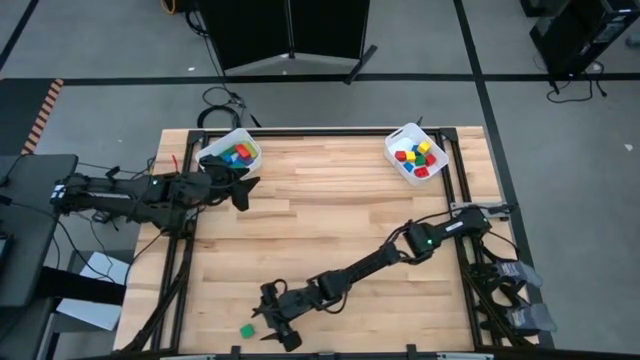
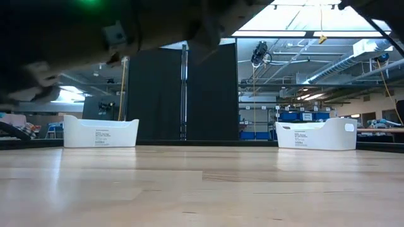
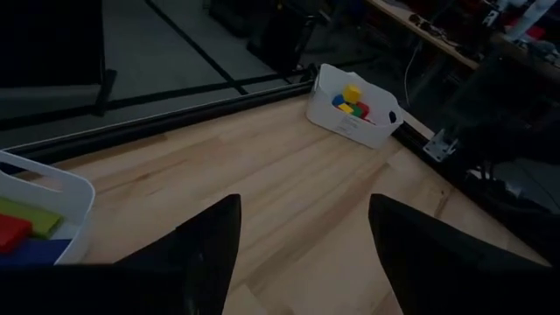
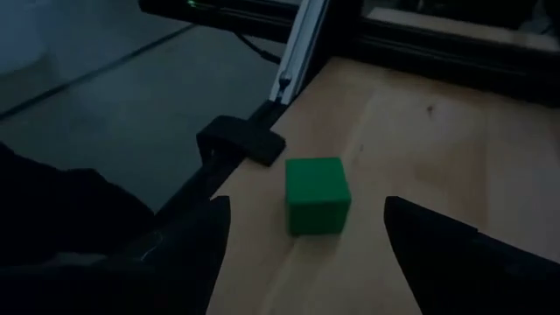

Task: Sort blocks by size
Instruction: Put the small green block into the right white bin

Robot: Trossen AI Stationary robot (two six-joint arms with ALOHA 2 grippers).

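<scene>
Green cube [image 4: 317,194] lay alone at table's [image 1: 330,210] near edge, R gripper [image 1: 268,322] w/ fingers apart just beside it. L gripper [image 1: 243,190], fingers apart, by left bin [image 1: 212,150]. Other blocks binned; right bin [image 1: 392,150] had cubes. Task looked nearly done.

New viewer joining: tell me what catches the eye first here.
A lone green cube sits near the table's front edge, the right gripper open just beside it. At the back corners stand two white bins of coloured blocks, the left gripper open beside the left one.
</scene>
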